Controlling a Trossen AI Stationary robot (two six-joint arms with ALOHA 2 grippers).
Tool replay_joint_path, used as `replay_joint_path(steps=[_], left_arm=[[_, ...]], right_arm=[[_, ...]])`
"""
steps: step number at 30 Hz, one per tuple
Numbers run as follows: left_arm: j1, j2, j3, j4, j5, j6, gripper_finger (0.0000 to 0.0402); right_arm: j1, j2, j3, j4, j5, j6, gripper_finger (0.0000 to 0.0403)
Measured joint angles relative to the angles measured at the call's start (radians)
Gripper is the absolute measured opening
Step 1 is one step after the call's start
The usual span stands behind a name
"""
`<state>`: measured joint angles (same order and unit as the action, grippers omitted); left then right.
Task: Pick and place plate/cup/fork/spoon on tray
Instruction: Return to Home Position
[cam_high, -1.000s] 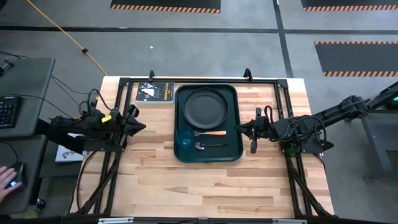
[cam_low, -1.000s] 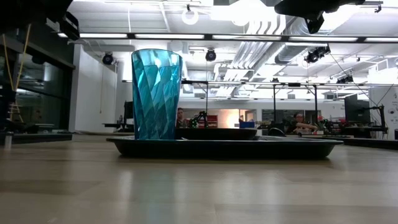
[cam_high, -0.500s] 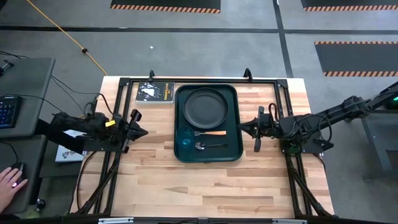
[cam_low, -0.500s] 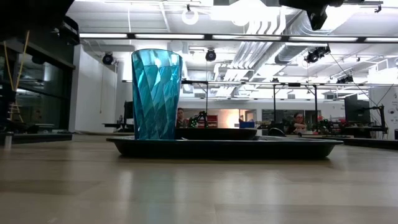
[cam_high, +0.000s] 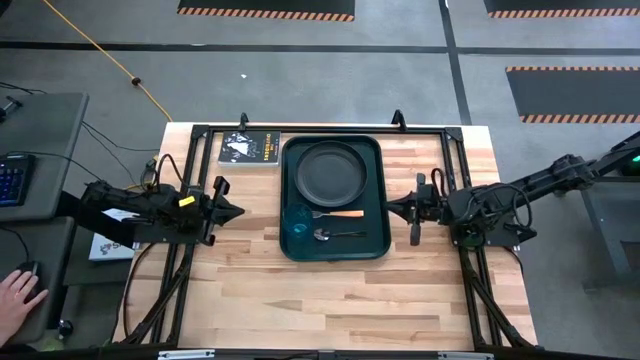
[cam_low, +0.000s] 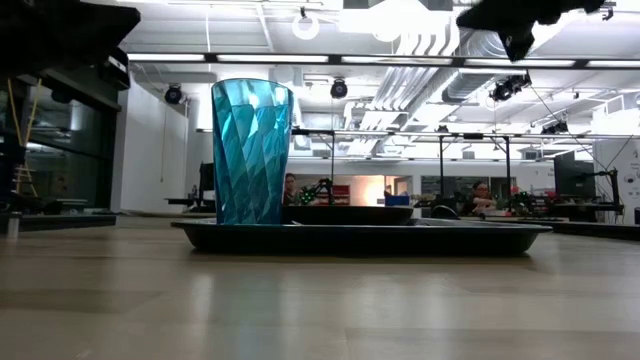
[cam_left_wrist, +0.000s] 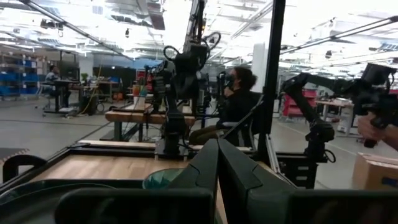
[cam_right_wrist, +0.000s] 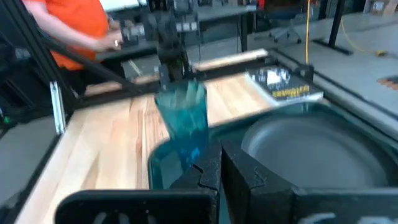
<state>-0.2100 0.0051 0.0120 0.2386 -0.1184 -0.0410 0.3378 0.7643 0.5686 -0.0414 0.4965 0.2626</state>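
Observation:
The dark green tray (cam_high: 289, 150) lies at the table's far middle. On it rest the dark grey plate (cam_high: 331, 170) at the far end, the teal cup (cam_high: 296, 227) upright at the near left corner, the orange-handled fork (cam_high: 338, 214) and the silver spoon (cam_high: 338, 235). The cup (cam_low: 251, 150) and plate rim (cam_low: 350, 213) also show in the low view. My left gripper (cam_high: 238, 211) is shut and empty, left of the tray. My right gripper (cam_high: 386, 207) is shut and empty, right of the tray.
A black printed book (cam_high: 249, 148) lies at the far left, touching the tray's left side. A black frame (cam_high: 430, 128) runs around the table's edges. Bare wood (cam_high: 330, 300) fills the near half. A person's hand (cam_high: 12, 295) shows off the table at the left.
My left gripper has moved toward the tray, to the table's right. My right gripper has drawn back a little from the tray toward the table's right edge. The things on the tray have kept still.

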Motion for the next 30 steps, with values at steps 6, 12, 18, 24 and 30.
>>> replay_joint_path(steps=[6,12,18,24,30], left_arm=[[0.0,0.0,0.0,0.0,-0.016,0.009,0.0],[0.0,0.0,0.0,-0.003,-0.079,0.027,0.0],[0.0,0.0,0.0,-0.009,-0.076,0.027,0.0001],[0.0,0.0,0.0,-0.009,-0.076,0.027,0.0001],[0.0,0.0,0.0,-0.009,-0.076,0.027,0.0001]], right_arm=[[-0.018,-0.064,-0.128,0.02,-0.043,0.078,0.0],[-0.047,-0.246,-0.284,0.132,-0.078,0.047,0.0],[-0.104,-0.45,-0.417,0.189,-0.116,-0.035,0.0],[-0.203,-0.624,-0.436,0.148,-0.231,-0.144,0.0],[-0.261,-0.704,-0.518,0.223,-0.302,-0.178,0.0]])
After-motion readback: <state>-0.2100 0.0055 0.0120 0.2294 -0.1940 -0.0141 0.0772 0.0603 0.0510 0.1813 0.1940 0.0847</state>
